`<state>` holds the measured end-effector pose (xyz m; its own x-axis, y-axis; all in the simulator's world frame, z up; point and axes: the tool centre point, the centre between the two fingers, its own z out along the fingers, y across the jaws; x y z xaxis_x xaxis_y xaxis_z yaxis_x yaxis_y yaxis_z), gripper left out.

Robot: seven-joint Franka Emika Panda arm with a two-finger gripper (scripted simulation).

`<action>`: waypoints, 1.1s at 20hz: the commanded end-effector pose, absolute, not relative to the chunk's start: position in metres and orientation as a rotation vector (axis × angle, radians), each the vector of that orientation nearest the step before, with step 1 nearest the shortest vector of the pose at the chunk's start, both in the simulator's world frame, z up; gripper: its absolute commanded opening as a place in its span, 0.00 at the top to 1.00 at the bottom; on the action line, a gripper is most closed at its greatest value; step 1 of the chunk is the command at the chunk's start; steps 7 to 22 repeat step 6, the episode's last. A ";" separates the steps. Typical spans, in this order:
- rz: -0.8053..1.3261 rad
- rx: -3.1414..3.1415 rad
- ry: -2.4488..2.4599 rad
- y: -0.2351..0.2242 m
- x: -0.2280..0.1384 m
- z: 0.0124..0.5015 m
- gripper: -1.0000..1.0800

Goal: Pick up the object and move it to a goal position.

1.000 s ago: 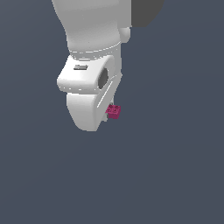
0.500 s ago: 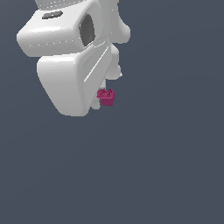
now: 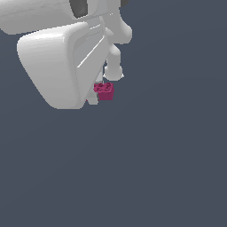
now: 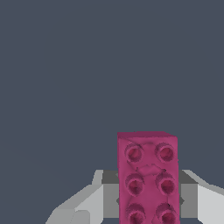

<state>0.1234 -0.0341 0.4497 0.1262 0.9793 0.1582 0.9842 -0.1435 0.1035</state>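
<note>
Brick (image 3: pixel 104 91) now sits higher in the exterior view, about 11 o'clock of centre. We read gripper (image 4: pixel 148 199) jaws closed on it; goal marker apparently not visible.

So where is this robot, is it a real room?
Probably not a real room: it looks like a computer simulation. Everything around is flat, plain grey-blue, the white arm looks smooth and rendered, and only a pink brick sits in its end effector.
</note>
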 end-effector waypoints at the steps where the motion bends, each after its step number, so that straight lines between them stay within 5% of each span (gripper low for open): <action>1: -0.295 -2.332 -2.044 -0.035 0.124 0.452 1.00; 22: -0.295 -2.329 -2.047 -0.035 0.125 0.454 1.00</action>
